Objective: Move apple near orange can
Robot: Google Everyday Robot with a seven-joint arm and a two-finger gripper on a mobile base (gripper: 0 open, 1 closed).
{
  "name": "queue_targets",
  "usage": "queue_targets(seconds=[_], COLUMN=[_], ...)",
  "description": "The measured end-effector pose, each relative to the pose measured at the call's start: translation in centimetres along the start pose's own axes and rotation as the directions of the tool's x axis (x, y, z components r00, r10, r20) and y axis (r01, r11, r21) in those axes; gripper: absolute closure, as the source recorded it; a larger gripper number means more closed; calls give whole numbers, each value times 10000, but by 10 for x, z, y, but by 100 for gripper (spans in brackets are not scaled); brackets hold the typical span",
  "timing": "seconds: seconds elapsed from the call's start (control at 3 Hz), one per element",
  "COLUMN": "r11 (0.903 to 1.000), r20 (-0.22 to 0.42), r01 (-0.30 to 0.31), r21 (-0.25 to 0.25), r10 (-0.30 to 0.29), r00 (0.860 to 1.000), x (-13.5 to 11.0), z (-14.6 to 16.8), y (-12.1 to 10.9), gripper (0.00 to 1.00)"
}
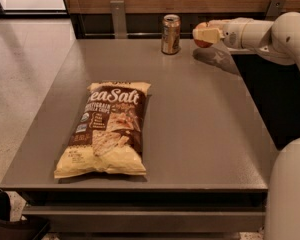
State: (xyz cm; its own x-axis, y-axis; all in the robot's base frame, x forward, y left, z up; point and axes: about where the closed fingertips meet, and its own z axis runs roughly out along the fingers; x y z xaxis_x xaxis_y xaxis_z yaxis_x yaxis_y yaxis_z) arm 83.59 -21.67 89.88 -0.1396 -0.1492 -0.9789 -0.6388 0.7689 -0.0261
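Gripper: my cream two-finger gripper [203, 34] hangs over the far right of the flat grey table [200, 134], jaws closed about the fruit.
Apple: round red-orange apple [204, 43], held aloft near the copper-orange metal drink can [170, 34], apart from it.
Handling: I judge it firm, smooth and weighty. I'd grip across its widest part, gently, since it bruises.
Clutter: yellow-brown crinkly chip bag [107, 129], well apart.

The orange can [170, 34], copper-bodied with a silver rim, stands upright at the far edge of the table [200, 134]. Just right of it, the gripper [206, 34] clasps the red apple [204, 43], lifted off the surface.
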Motion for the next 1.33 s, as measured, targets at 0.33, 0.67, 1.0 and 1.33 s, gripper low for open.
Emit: queue_targets(seconds=[0.33, 0.67, 1.0, 1.33], r11=[9998, 9988, 9970, 9955], r20=[234, 216, 67, 156], r01=[64, 246, 380, 216], r21=[-172, -427, -675, -923], r10=[-60, -237, -377, -202], r00=[9997, 9995, 9993, 9997], x=[13, 23, 30, 44], z=[0, 4, 10, 20], y=[5, 17, 30, 45], gripper=[100, 100, 100, 100])
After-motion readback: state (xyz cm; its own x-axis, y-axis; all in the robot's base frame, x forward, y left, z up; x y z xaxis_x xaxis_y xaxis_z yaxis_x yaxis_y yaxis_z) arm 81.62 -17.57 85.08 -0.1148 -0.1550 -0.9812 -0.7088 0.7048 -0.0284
